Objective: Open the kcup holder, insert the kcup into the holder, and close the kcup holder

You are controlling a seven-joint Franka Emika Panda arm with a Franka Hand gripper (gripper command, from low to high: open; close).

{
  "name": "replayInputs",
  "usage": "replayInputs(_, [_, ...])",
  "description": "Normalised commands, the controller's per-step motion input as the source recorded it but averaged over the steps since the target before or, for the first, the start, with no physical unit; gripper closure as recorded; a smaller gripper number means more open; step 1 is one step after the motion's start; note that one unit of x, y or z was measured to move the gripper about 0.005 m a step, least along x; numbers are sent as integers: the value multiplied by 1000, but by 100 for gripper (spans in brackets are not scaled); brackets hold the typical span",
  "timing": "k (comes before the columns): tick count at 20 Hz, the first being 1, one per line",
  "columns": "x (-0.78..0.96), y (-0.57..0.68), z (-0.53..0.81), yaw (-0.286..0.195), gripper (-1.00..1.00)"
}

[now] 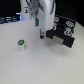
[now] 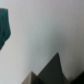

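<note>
The kcup (image 1: pixel 21 45), a small white pod with a green top, stands upright on the pale table toward the exterior view's left. The kcup holder (image 1: pixel 63 33), a black boxy unit with a pale handle on its front, sits at the exterior view's right; whether its drawers are open is too blurred to tell. My gripper (image 1: pixel 41 34) hangs low just beside the holder's left end, well apart from the kcup. Its fingers show only as a dark blur. In the wrist view, dark pointed shapes (image 2: pixel 54 67) stand against the pale table, and a teal blur (image 2: pixel 5 27) lies at one edge.
Pods with white-and-reddish lids (image 1: pixel 66 23) rest on top of the holder. Dark objects (image 1: pixel 9 20) line the back of the table at the exterior view's left. The white arm (image 1: pixel 42 12) rises above the gripper.
</note>
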Motion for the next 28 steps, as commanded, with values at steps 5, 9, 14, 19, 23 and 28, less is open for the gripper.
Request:
replayInputs(5, [-481, -474, -331, -233, -100])
replayInputs(9, [-499, -479, -379, -231, -100])
replayInputs(14, [-429, -509, -429, -232, -100])
replayInputs(19, [-390, -517, -435, -236, -100])
replayInputs(23, [-164, -544, -372, -245, -100])
replayInputs(28, [106, -328, -227, -243, -100])
